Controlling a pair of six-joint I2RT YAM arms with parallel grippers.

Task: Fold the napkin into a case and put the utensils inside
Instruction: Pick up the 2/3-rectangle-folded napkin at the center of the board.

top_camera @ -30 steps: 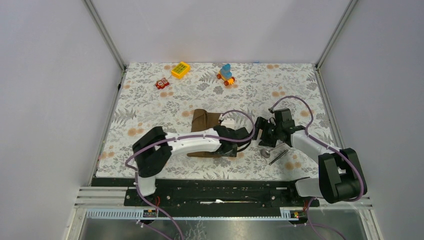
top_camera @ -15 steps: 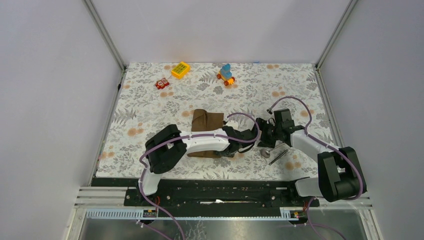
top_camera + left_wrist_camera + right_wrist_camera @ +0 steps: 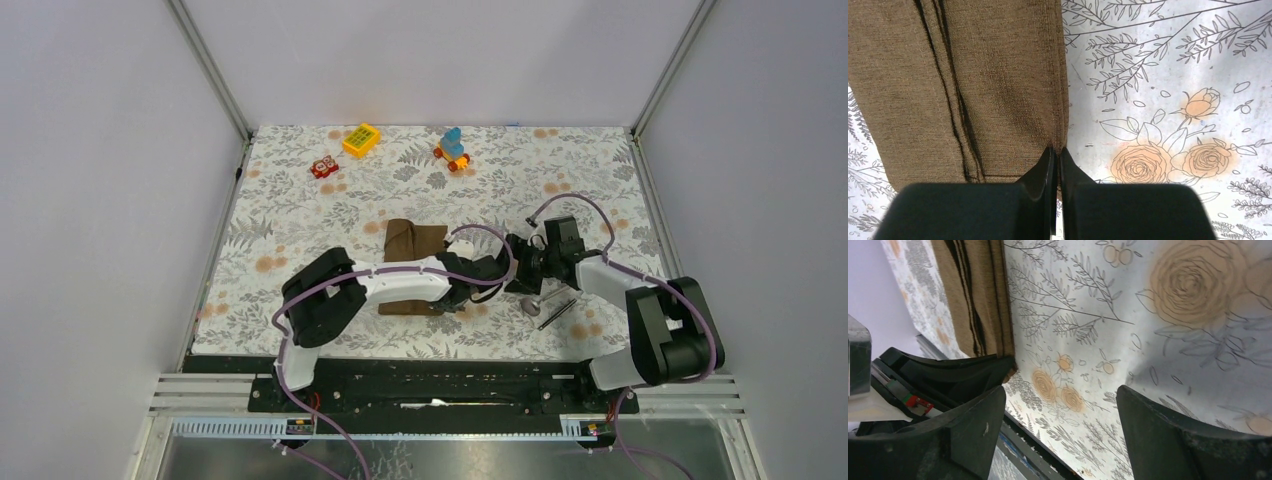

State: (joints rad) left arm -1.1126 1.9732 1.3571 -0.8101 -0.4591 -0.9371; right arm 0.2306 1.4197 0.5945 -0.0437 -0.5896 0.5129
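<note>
Pinching the napkin point(image 3: 973, 85) edge is the left tool point(image 3: 1054, 155).

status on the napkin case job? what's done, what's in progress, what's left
Done: the napkin lies folded into a narrow layered strip. In hand: the left gripper is pinched shut on its edge; the right gripper hangs open, empty. Left: the spoon and dark stick lie on the tablecloth outside the napkin, not yet put in.
</note>
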